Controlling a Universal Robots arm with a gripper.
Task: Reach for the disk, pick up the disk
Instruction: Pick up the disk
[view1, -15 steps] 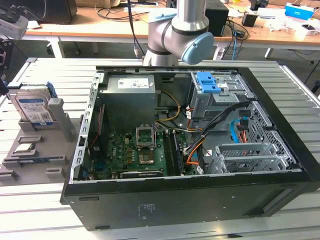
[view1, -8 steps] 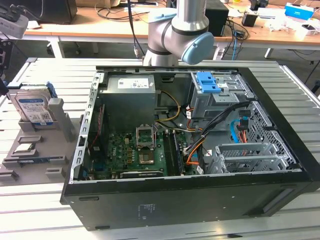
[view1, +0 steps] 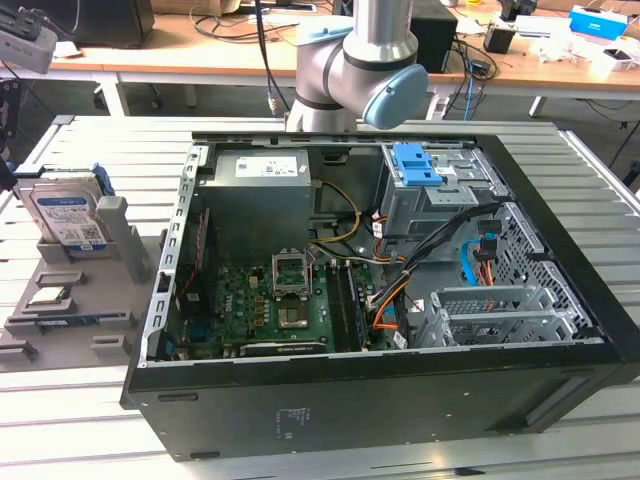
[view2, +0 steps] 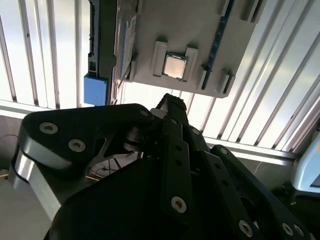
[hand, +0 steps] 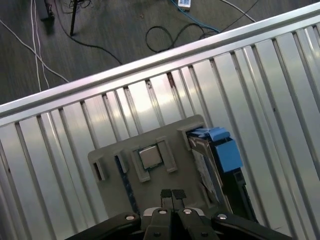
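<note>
Black gripper (hand: 172, 194), pinched closed and empty, hovered above the grey slotted plastic stand (hand: 150, 132) holding the silver, blue-framed rectangular disk (hand: 206, 167): reach apparently under way, grasp requiring parted jaws.

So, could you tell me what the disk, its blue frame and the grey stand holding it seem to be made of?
The disk: likely metal, a dull silver casing under a white paper-like label. Blue frame: probably moulded plastic, uniform matte blue. Grey stand: seemingly plastic, matte grey without glints.
</note>
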